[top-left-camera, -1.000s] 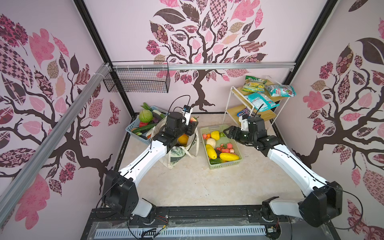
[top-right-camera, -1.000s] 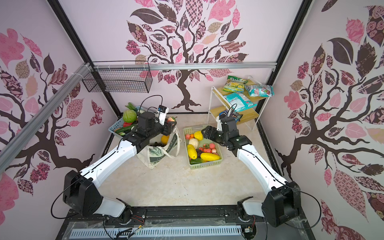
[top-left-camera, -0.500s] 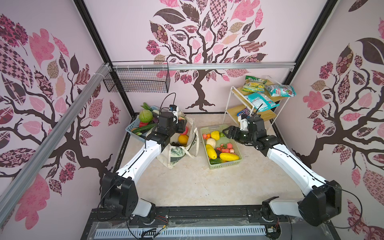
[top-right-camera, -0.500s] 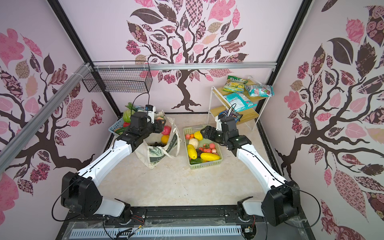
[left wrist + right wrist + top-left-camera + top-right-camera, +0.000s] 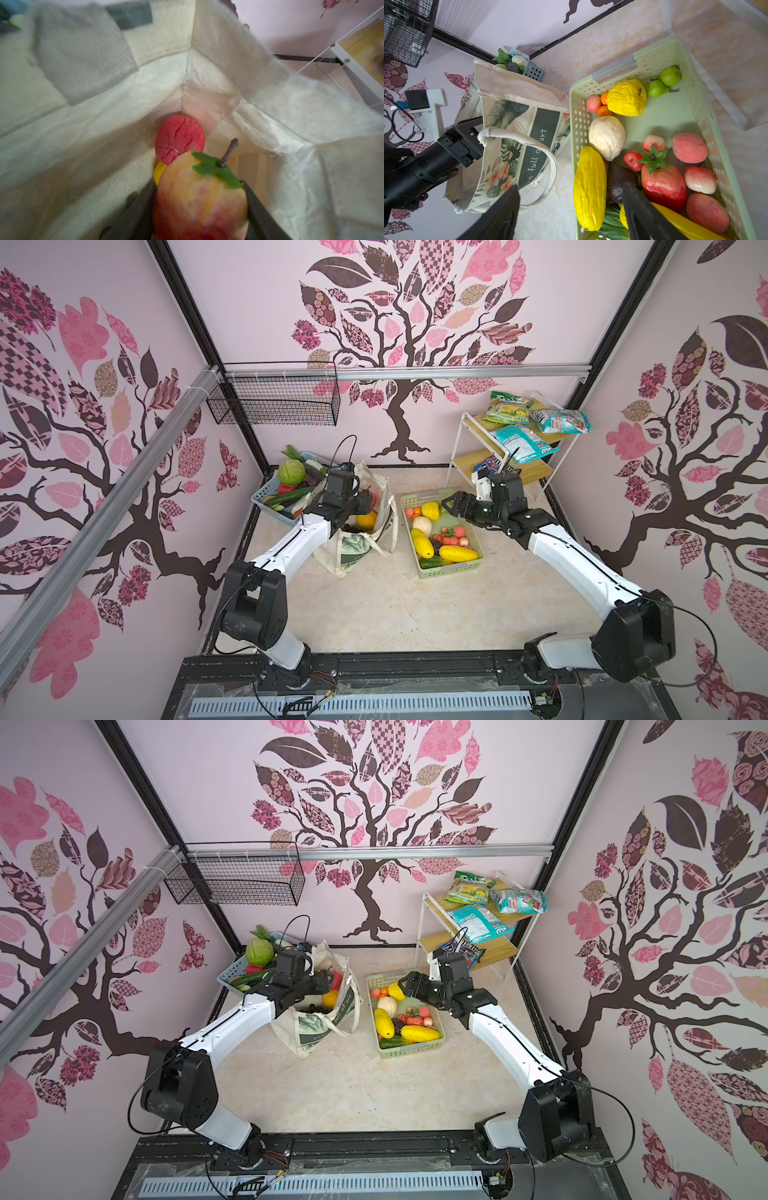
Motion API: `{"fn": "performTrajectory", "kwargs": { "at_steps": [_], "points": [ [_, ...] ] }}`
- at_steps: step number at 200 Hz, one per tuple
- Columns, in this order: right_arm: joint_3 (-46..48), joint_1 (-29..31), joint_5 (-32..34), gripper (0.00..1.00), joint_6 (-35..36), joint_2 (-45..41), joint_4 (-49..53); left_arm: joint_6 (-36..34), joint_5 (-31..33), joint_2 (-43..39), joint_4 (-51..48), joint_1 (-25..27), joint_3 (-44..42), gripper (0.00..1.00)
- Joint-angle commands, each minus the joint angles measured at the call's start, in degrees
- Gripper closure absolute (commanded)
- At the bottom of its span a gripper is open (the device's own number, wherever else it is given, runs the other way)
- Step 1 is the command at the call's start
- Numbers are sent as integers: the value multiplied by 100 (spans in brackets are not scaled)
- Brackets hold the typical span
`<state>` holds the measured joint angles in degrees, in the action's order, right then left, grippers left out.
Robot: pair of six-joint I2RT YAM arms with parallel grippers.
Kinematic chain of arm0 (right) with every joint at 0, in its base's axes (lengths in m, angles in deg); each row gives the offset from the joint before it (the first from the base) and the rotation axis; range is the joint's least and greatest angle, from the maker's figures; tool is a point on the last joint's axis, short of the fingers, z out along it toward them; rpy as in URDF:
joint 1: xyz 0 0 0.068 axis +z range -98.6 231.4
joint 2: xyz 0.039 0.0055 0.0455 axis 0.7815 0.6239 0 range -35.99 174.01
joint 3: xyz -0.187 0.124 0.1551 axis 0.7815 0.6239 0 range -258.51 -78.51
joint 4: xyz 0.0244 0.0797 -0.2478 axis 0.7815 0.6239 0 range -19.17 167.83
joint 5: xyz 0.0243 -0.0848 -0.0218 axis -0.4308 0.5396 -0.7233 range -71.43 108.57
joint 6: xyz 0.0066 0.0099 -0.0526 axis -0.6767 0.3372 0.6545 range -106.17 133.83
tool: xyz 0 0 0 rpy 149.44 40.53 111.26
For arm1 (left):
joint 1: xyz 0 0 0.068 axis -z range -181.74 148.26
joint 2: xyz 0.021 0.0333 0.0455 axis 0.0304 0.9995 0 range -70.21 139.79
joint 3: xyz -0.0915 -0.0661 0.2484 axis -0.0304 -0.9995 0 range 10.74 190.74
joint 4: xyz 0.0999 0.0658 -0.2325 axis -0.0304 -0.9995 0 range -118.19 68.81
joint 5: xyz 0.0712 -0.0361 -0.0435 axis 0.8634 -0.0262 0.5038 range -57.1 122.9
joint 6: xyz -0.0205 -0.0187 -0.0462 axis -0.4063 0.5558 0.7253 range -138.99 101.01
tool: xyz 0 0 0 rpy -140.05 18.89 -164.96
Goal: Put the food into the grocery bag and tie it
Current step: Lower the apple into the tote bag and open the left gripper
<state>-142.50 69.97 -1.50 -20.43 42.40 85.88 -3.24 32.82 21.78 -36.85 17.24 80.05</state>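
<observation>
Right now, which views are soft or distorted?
Left wrist view: the gripped apple is soft, the grocery bag rim smeared. Right wrist view: green basket crisp, near fingers blurred. Both top views: sharp, evenly lit, strong wide-angle splay.

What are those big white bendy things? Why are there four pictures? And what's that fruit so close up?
The bendy things are two robot arms, a left arm and a right arm. Each ends in a pincer called a gripper. Two pictures look down from above and are almost the same, like your two eyes. The other two come from small cameras on the arms' wrists.

On the tabletop stand a cloth grocery bag, a blue basket of vegetables and a green basket of toy fruit. A shelf holds snack packets.

The left gripper pinches a pinkish-orange toy fruit inside the bag, where a red fruit lies. The right gripper hovers open and empty above the green basket's edge.
</observation>
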Motion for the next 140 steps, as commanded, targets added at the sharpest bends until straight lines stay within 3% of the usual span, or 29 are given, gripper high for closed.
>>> {"fn": "performTrajectory", "kwargs": {
  "at_steps": [1, 140],
  "points": [
    [-57, -19, -93, 20, 53, 141, -86, 104, -54, 161, -177, -13, 164, 42],
    [82, -18, -181, 20, -35, 133, -224, 360, 18, 1023, -1103, -11, 555, 42]
  ]
}}
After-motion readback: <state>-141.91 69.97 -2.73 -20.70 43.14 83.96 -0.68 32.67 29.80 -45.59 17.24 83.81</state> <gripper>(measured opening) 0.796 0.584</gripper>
